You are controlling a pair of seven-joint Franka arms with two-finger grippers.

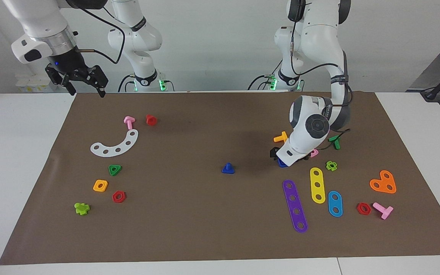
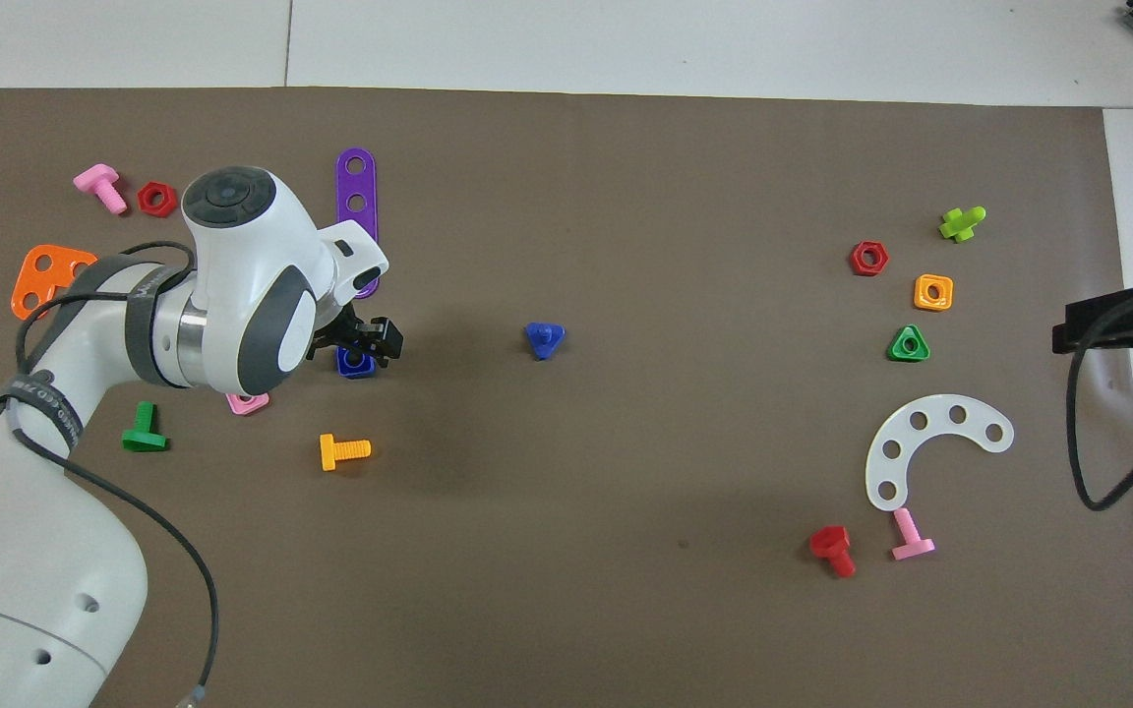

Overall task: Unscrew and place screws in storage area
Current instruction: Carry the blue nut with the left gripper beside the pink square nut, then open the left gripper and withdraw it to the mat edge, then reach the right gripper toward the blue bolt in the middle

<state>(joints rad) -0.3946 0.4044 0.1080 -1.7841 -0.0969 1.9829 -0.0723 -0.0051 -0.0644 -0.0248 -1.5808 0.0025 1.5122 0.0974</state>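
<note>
A blue screw (image 1: 227, 168) stands alone on its triangular head mid-mat, post up; it also shows in the overhead view (image 2: 544, 339). My left gripper (image 1: 281, 158) hangs low over the mat beside a pink square nut (image 1: 314, 153), open over a blue square nut (image 2: 355, 362). The storage area (image 1: 136, 172) is bare mat beside the white curved strip (image 1: 115, 145), green triangular nut (image 1: 115, 169), orange square nut (image 1: 100, 185) and red hex nut (image 1: 118, 196). My right gripper (image 1: 86, 82) waits open, raised over the mat's corner at the right arm's end.
Purple (image 1: 295, 206), yellow (image 1: 317, 185) and blue (image 1: 335, 203) strips, an orange plate (image 1: 383, 182), and orange (image 1: 281, 137) and green (image 1: 334, 142) bolts lie at the left arm's end. A pink bolt (image 1: 129, 122) and red bolt (image 1: 151, 120) lie by the white strip.
</note>
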